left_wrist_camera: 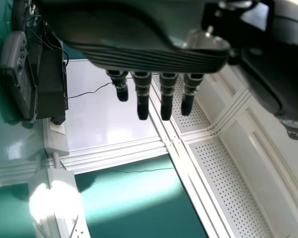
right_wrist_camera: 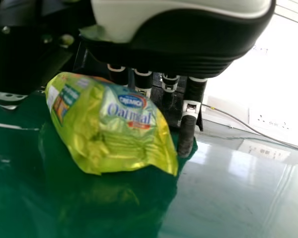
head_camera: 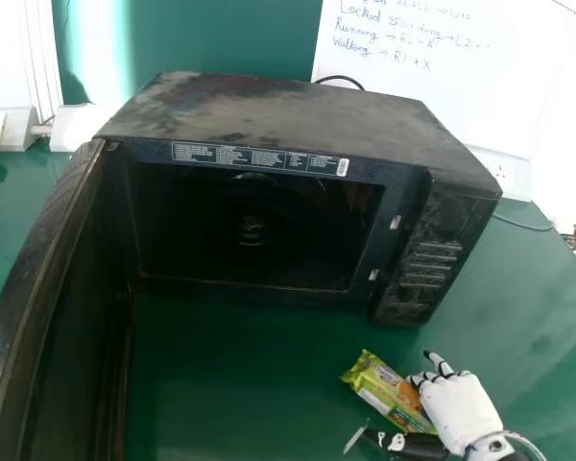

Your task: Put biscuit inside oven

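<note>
The black oven (head_camera: 288, 115) stands on the green table with its door (head_camera: 38, 298) swung wide at the left and its cavity exposed. In front of its right corner, the right hand (head_camera: 461, 408) has some fingers curled round the right part of the yellow-green biscuit packet (head_camera: 384, 389), one finger pointing away. In the right wrist view the packet (right_wrist_camera: 104, 129) is tilted, in front of the fingers of the right hand (right_wrist_camera: 188, 124), partly hiding them. In the left wrist view the left hand (left_wrist_camera: 154, 94) is open and empty, fingers straight.
The green table (head_camera: 538, 307) extends right of the oven. A whiteboard (head_camera: 499, 86) with writing stands behind it, and a cable (head_camera: 523, 226) runs along the right back. White socket boxes (head_camera: 10, 130) are at the back left.
</note>
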You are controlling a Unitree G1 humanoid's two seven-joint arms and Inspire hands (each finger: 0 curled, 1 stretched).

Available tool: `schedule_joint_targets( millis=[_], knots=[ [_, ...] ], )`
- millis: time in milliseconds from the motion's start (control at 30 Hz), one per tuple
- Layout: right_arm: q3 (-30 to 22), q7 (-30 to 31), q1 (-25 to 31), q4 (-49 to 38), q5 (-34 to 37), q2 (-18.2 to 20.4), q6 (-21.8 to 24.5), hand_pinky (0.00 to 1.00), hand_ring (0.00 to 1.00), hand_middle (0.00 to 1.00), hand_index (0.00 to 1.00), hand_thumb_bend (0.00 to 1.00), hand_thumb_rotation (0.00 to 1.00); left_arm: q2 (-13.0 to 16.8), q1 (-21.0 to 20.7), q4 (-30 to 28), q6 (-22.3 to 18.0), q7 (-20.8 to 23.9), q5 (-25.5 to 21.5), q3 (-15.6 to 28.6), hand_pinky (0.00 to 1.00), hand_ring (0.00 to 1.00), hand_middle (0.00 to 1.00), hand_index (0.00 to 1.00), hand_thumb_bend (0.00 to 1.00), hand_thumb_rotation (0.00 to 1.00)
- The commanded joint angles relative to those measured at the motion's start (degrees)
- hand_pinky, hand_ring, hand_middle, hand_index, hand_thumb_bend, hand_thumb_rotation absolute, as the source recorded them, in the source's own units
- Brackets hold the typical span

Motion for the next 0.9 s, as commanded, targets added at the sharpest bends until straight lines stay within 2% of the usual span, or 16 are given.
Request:
schedule_joint_targets(
  millis=[0,200,467,867],
  knots=[
    [-0.6,-0.4,0.6,-0.3,-1.2,-0.8,-0.4,0.42,0.62,0.74,0.72,1.0,0.13,-0.3,0.7,-1.0,-0.2,0.0,0.4,-0.3,0.99,0.92,0.95,0.97,0.99,1.0],
    [0.1,0.2,0.4,-0.4,-5.0,-0.6,0.9,0.45,0.64,0.76,0.73,0.99,0.18,-0.7,1.2,-1.4,-0.6,0.2,1.1,-0.3,0.97,0.92,0.95,0.96,0.99,1.0],
    [2.1,-4.9,0.5,1.3,-13.0,0.5,3.0,0.47,0.64,0.75,0.73,0.95,0.22,-1.3,1.8,-2.6,-0.5,0.4,1.8,-0.3,0.97,0.92,0.94,0.96,0.99,1.0],
    [5.2,-9.2,1.4,0.8,-21.7,1.8,8.3,0.5,0.69,0.78,0.76,0.97,0.28,-2.7,2.3,-3.6,-1.4,0.4,2.6,-0.4,0.97,0.92,0.94,0.96,0.97,1.0]
  ],
)
